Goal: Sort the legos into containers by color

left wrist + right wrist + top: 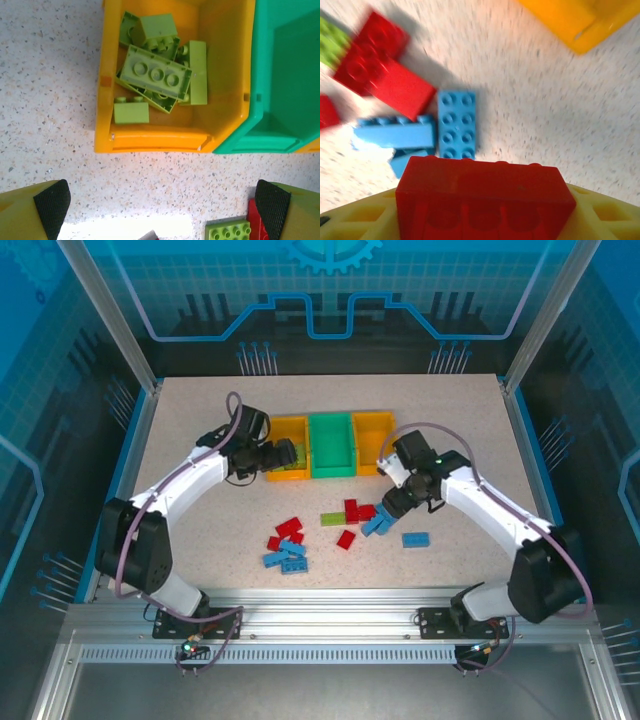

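The right gripper [393, 504] was closed on a red brick [485, 196], low over the table [470, 420] and just near of the right orange bin [368, 435]; in the wrist view the brick stayed sharp against a smeared tabletop, so I judged it lifted clear and firmly held. Under it lay loose blue bricks [456, 125] with more red ones to their left. The left gripper [160, 207] hung wide open with nothing between its pads, over the near lip of the left orange bin [150, 140], where the lime bricks [156, 77] lay heaped; the green bin [280, 75] beside it showed no brick in that view.

The step in hand was, by my reading, carrying the red brick to a bin; it should not join the lime ones. It should be raised enough to clear the bin's near wall and centred over the floor of the chosen bin; release should come low, so it could not bounce out.
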Tool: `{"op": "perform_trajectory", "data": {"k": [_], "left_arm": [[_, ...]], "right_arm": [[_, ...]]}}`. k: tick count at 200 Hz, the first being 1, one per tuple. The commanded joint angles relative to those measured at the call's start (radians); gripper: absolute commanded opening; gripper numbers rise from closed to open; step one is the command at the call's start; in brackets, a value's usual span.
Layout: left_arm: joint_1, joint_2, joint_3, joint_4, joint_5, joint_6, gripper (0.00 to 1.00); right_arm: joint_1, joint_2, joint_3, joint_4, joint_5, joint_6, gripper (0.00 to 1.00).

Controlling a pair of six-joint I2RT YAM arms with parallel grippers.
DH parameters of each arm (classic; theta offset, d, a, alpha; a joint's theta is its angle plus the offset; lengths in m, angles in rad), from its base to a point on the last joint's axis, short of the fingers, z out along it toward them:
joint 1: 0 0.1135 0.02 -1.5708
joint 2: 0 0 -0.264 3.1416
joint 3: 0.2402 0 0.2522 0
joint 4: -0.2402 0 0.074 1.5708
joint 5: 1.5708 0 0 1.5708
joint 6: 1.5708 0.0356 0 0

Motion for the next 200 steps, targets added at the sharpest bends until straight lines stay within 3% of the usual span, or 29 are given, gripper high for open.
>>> {"op": "perform_trajectory", "data": {"k": [1,48,91,132,200], "left_arm": [[-0.050,-0.034,-0.034,0.006,-0.004,0.048,0.99],[-0.146,-0.010,-0.060,-0.009,-0.015,0.081,0.99],[-0.178,-0.016,-0.090,-0.020,-0.026,0.080,0.99],[-0.188,-0.046,-0.137,-0.023,-0.040,0.067,0.99],[-0.193,-0.075,-0.189,0.000,-0.040,0.031,0.99]], "right_arm": [[-0.006,-0.041,0.036,0.119,-0.175,0.106,0.62],[0.011,0.123,0.161,0.292,-0.192,0.435,0.58],[0.045,0.303,0.309,0.301,-0.147,0.563,0.58],[0.029,0.395,0.385,0.256,0.012,0.628,0.59],[-0.073,0.500,0.440,0.238,-0.050,0.630,0.61]]}}
